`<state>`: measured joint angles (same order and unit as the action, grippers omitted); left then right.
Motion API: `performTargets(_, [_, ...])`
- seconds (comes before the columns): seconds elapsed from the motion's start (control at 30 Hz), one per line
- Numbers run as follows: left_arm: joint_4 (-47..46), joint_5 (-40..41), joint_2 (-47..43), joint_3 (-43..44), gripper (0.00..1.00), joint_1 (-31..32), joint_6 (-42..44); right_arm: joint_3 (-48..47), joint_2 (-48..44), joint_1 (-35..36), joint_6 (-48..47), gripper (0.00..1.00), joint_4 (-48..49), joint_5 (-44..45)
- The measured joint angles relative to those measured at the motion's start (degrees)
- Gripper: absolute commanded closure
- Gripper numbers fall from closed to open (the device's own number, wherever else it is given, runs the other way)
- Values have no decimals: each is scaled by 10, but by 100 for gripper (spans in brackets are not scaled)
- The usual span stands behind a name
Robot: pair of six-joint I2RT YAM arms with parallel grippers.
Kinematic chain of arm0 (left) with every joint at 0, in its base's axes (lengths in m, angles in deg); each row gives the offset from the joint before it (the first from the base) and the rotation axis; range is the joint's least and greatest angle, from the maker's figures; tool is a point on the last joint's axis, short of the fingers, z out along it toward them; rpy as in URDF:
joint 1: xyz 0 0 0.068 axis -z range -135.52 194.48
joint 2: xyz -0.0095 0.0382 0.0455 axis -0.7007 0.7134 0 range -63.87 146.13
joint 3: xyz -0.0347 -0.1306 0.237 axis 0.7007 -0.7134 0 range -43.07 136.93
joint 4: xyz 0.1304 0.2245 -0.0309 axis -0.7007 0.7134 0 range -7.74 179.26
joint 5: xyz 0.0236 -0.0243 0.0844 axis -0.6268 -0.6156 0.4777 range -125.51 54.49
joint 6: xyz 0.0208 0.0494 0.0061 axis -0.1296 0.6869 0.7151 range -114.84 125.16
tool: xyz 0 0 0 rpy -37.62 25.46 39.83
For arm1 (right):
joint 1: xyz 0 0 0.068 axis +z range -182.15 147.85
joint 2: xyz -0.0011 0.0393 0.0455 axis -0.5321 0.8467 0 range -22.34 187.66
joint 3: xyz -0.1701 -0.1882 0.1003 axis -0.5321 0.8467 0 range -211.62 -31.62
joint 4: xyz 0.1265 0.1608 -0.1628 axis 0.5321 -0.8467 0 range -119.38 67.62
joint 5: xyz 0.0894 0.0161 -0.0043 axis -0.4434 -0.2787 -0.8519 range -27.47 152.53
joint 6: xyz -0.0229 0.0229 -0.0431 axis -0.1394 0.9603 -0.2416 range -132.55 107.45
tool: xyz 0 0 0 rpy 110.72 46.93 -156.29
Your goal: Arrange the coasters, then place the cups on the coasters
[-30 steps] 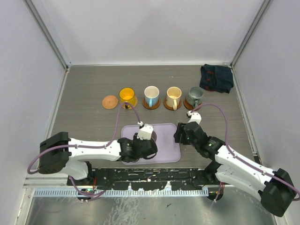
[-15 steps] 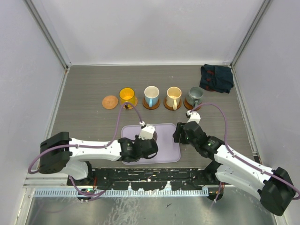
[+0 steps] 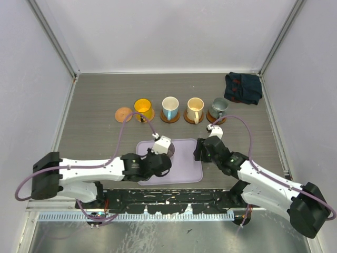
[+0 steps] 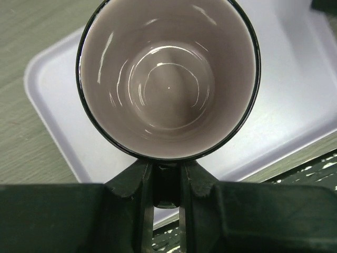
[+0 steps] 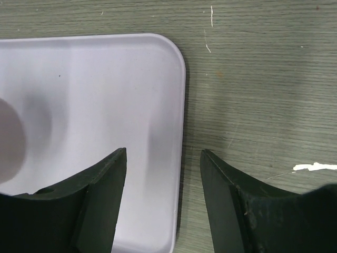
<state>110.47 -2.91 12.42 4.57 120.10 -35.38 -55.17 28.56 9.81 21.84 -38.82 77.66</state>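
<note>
Now the left hand (image 4: pixel 167 182) is clamped on the handle of the purplish cup (image 4: pixel 168 79), just ahead of it over the lilac tray (image 4: pixel 300 100). Pinched so narrowly, the cup could swing or slip before reaching the bare coaster (image 3: pixel 124 114). The right hand (image 5: pixel 163 195) is apart and empty.

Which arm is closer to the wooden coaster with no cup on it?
Left. The left gripper grips the purplish cup over the lilac tray, with the bare coaster farther back to its left. The right gripper hovers open over the tray's right edge, farther away.
</note>
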Motion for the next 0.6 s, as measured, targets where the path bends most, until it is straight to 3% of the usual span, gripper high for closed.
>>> performTargets(0.27, [33,69,-120,1,100,-14,27,0,23,0,0,42,16,1])
performTargets(0.6, [45,91,-216,-45,100,-150,66,12,40,0,2,53,18,15])
